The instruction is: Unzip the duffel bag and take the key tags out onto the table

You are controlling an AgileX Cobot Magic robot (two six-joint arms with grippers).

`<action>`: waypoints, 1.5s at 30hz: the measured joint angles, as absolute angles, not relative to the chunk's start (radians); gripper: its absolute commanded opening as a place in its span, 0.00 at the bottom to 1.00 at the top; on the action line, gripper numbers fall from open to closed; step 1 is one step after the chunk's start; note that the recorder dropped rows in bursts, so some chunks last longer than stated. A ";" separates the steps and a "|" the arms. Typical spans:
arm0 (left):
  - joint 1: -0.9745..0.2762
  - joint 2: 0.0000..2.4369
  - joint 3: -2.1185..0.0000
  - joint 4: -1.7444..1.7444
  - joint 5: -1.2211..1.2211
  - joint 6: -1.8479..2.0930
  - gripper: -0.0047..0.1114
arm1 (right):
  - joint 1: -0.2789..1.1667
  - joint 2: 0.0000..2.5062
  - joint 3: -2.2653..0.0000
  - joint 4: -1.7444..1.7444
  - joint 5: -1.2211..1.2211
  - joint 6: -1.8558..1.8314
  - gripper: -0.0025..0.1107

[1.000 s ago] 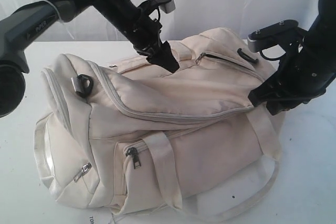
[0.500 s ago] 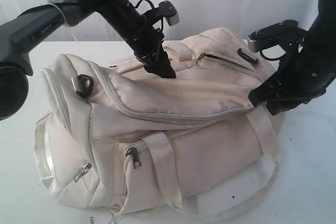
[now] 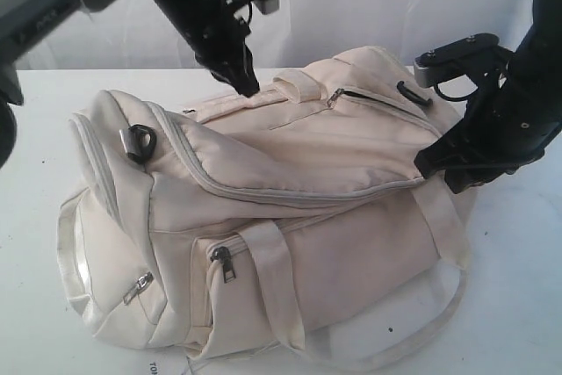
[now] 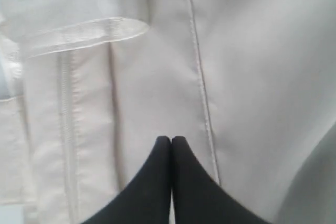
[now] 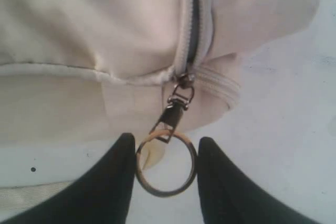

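The cream-white duffel bag lies on the white table, its long top zip closed. My left gripper hangs shut and empty just above the bag's back top panel; its tips are pressed together. At the bag's right end, my right gripper has its fingers either side of a metal ring that hangs from the dark zip pull. The ring fills the gap at my right gripper. The key tags are hidden.
A black strap clip sits on the bag's left end. A front pocket's zip pull and a webbing handle face the near edge. A shoulder strap loops onto the table by the right end.
My left gripper has lifted off the bag's top and drawn back to the left, and has closed. The right arm and the bag have not moved.
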State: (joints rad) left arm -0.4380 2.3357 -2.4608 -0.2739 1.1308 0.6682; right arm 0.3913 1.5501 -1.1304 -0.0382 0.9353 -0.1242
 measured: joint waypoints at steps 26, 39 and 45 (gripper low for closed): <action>-0.359 1.537 -1.434 -0.245 1.129 0.370 0.04 | 0.391 1.550 -1.130 -0.007 0.935 -0.150 0.02; -0.359 1.503 -1.258 -0.203 1.108 0.067 0.93 | 0.391 1.550 -1.130 0.000 0.935 -0.155 0.02; -0.359 1.459 -1.355 -0.344 1.081 0.126 0.93 | 0.391 1.550 -1.130 0.000 0.933 -0.160 0.02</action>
